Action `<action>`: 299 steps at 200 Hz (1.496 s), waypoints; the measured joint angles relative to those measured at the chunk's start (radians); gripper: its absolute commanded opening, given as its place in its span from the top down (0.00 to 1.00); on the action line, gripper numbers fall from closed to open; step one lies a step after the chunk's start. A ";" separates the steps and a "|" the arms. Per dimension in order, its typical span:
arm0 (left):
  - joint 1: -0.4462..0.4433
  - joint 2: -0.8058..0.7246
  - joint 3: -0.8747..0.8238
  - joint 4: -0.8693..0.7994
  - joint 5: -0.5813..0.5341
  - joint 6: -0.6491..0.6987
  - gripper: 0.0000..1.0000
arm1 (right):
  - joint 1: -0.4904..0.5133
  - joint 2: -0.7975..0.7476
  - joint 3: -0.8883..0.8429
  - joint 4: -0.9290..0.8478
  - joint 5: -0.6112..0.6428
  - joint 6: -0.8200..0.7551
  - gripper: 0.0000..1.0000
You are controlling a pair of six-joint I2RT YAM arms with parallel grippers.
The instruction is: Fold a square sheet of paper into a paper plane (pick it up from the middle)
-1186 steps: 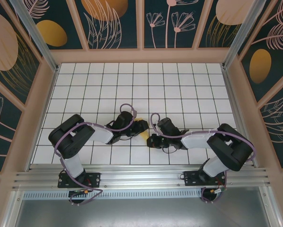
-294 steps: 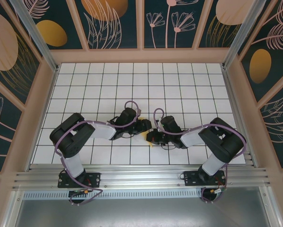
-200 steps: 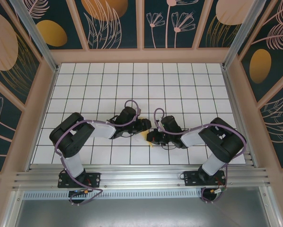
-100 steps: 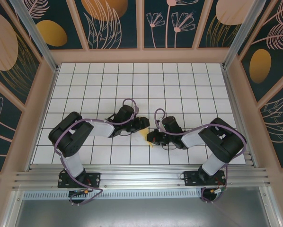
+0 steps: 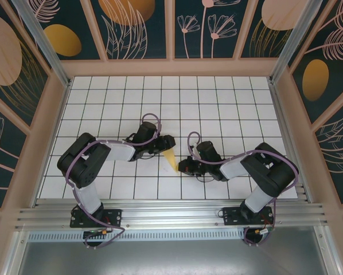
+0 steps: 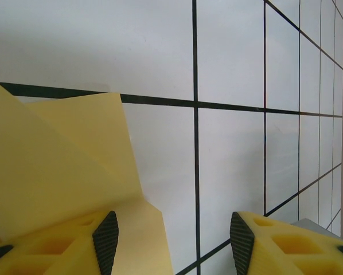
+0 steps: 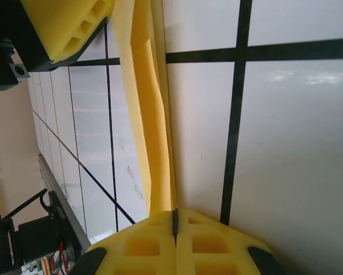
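Item: paper [image 5: 170, 160], creased to a narrow wedge; plane seemingly half made. My right claw [image 7: 174, 220] pinches its end. My left claw [image 6: 171, 235] gapes beside it, empty.

The table [image 5: 217, 97] is white, with thin black lines that cut it into squares. A folded yellow paper [image 5: 170, 158] lies on it, near the middle and a bit toward the front. It has a pointed shape. Its folds stand up a little.
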 measured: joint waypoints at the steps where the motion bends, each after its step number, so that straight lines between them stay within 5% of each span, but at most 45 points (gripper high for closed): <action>1: 0.000 0.000 0.000 0.000 0.000 0.000 0.43 | 0.000 0.000 0.000 0.000 0.000 0.000 1.00; 76: 0.005 -0.008 -0.062 0.114 0.019 -0.019 0.42 | 0.004 -0.229 0.026 -0.279 0.053 -0.035 1.00; 194: 0.007 -0.008 -0.063 0.117 0.031 -0.031 0.41 | 0.083 0.105 0.291 -0.299 0.139 -0.062 1.00; 299: 0.006 -0.018 0.005 -0.045 -0.024 0.047 0.38 | 0.092 0.109 0.275 -0.268 0.154 -0.081 1.00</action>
